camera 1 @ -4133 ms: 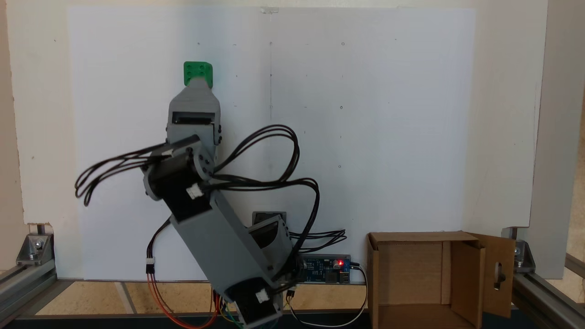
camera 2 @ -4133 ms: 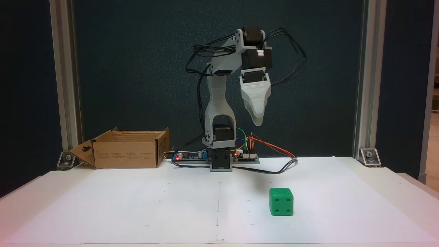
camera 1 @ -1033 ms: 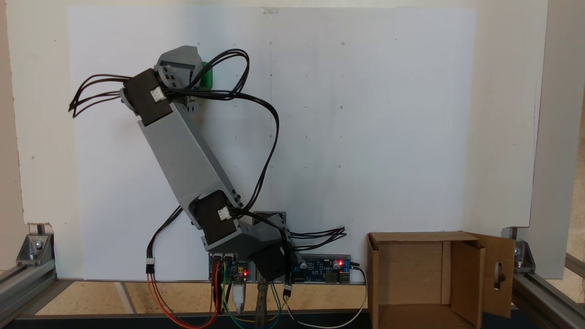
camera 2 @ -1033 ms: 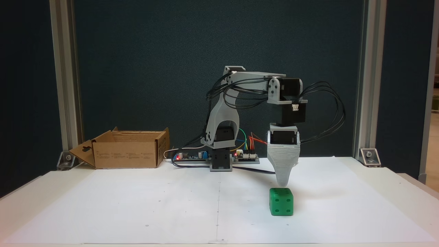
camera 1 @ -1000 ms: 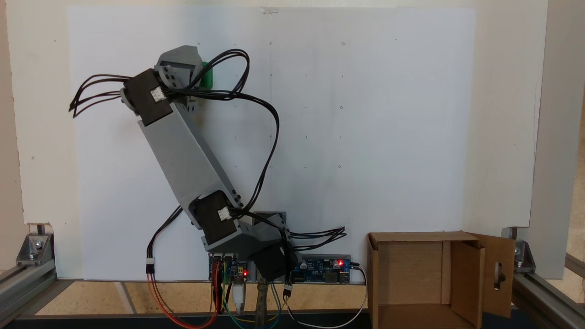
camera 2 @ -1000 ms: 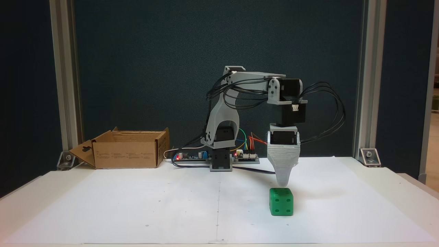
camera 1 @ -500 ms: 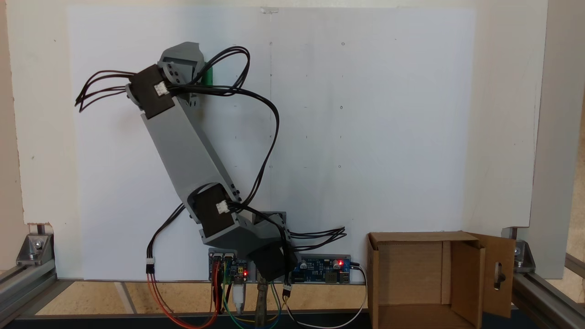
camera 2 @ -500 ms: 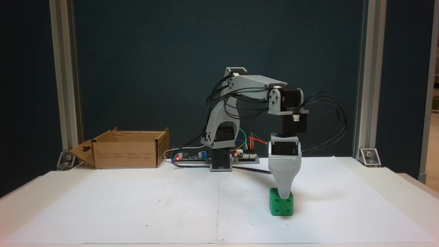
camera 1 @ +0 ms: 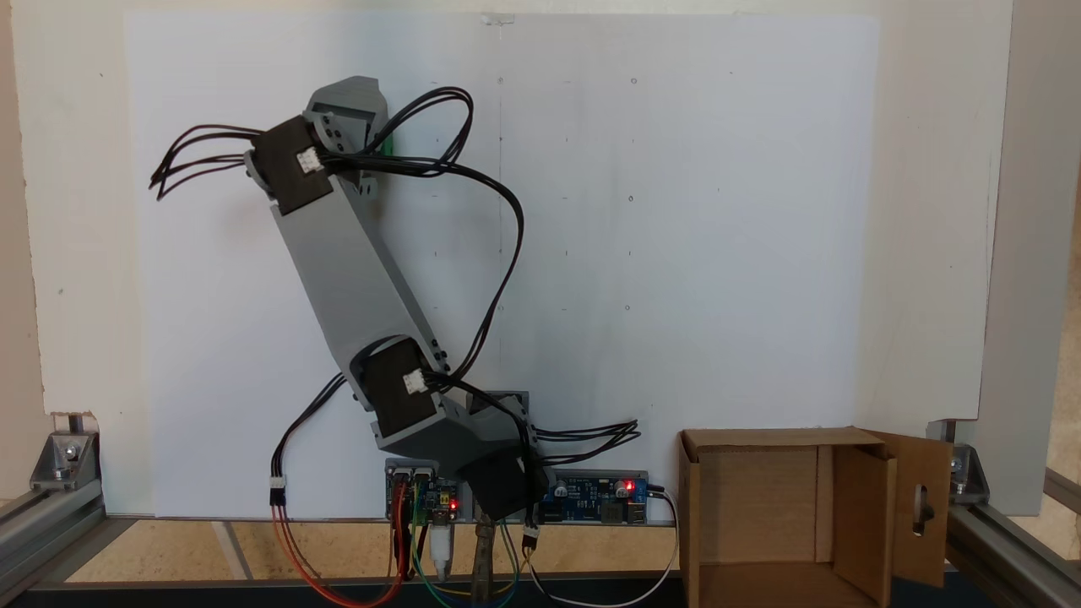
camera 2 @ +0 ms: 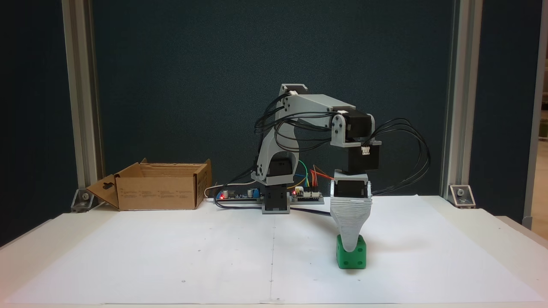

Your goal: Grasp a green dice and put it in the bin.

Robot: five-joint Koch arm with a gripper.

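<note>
The green dice [camera 2: 358,258] sits on the white paper, right of centre in a fixed view. From above, a thin green sliver of the green dice [camera 1: 388,141] shows beside the wrist. My gripper [camera 2: 350,247] points straight down, and its grey front jaw covers the upper middle of the cube's near face. The second jaw is hidden behind the first, so how far they are apart does not show. The bin [camera 2: 158,192], a brown cardboard box with open flaps, stands at the back left; from above the bin [camera 1: 768,437] is at the lower right.
The arm's base and circuit boards [camera 2: 274,197] sit at the back centre with loose wires [camera 2: 342,184]. Aluminium frame posts [camera 2: 81,107] stand at both back corners. White paper [camera 2: 171,252] covers the table between dice and bin.
My gripper has come down and forward, from well above and behind the dice to having its front jaw low over the cube's face. The dice has stayed in place.
</note>
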